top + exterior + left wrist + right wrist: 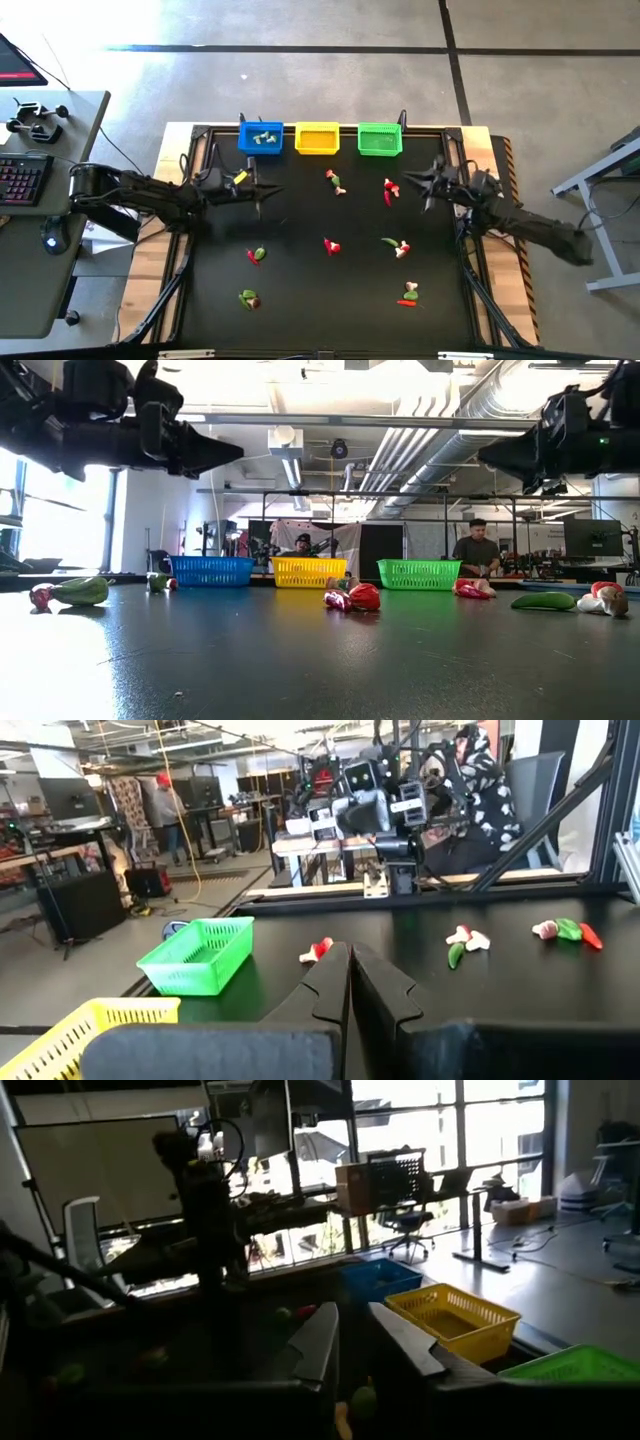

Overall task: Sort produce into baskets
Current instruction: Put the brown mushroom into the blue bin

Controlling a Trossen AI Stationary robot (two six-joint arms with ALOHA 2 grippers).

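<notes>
Both arms were pictured raised above the counter [300, 300]. The left hand [262, 188] was closed and empty; the right hand [428, 185] was parted slightly, nothing held. Red and green produce [389, 190] was scattered beyond each hand, judged light, hard and apt to roll, best pinched across the middle. Farther off, blue basket [260, 137], yellow basket [317, 138] and green basket [379, 139] were lined up, approach unobstructed.

Glossy black tabletop [300, 660], plastic mesh baskets [211, 570], smooth shiny toy produce [363, 597], pale wooden table edge [172, 160]
</notes>
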